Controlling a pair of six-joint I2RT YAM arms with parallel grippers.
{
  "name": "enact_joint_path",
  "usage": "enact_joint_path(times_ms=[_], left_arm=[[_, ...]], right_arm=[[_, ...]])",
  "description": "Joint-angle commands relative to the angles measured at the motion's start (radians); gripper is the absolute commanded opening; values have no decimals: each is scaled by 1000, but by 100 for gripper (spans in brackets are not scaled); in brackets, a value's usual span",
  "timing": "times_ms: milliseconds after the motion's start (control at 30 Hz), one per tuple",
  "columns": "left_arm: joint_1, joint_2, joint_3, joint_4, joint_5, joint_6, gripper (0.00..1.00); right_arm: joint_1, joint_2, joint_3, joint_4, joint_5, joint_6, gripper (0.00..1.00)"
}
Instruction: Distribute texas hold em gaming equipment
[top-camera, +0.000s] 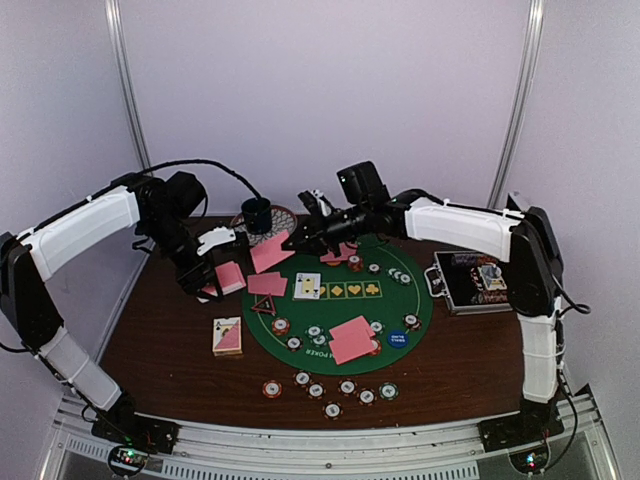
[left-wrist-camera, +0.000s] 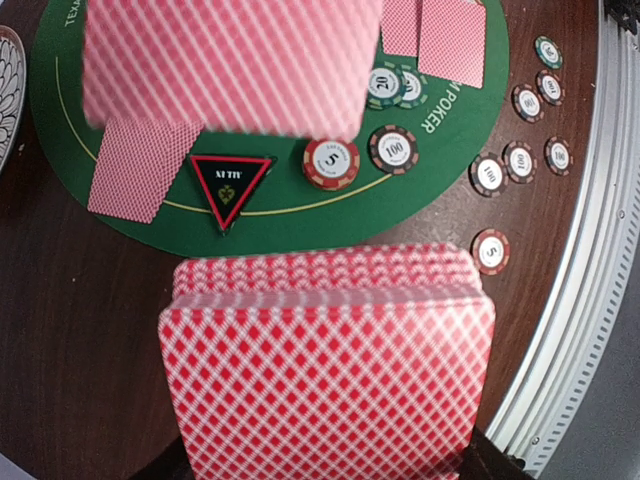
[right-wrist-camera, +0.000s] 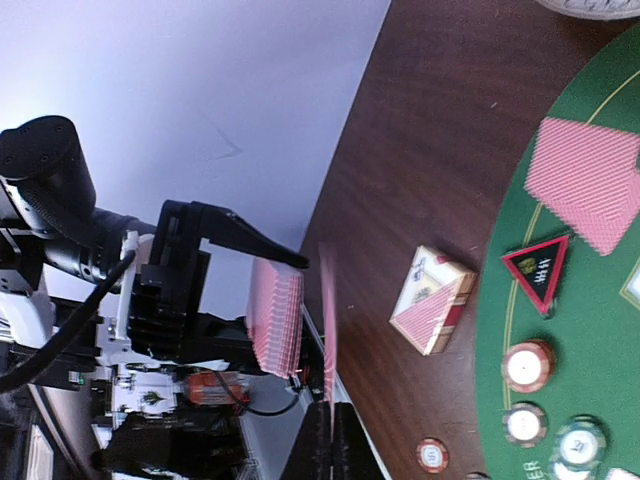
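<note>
In the top view the left arm arches in from the left edge. Its left gripper (top-camera: 216, 270) is clamped on a deck of pink-backed cards (left-wrist-camera: 325, 380), held above the brown table (top-camera: 160, 340) just left of the green poker mat (top-camera: 405, 300). The right arm stretches in from the right over the mat's upper part. Its right gripper (right-wrist-camera: 330, 440) is pinched on a single card (left-wrist-camera: 230, 60) (edge-on in its own wrist view), just beside the deck. Below them on the mat lie the triangle marker (left-wrist-camera: 230, 185), a red chip (left-wrist-camera: 331, 162) and a face-down card (left-wrist-camera: 135, 168). A card box (right-wrist-camera: 432, 300) sits on the table at lower left. A blue cup (top-camera: 256, 214) stands behind the grippers, and a black case (top-camera: 468, 282) lies at far right.
</note>
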Motion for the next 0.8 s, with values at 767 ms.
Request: enact_joint_path(times_ms=[767], left_arm=[[-3,-49,-10,-23,-6,17,0]], right_arm=[[145,13,-80,-176,1344,-1655,0]])
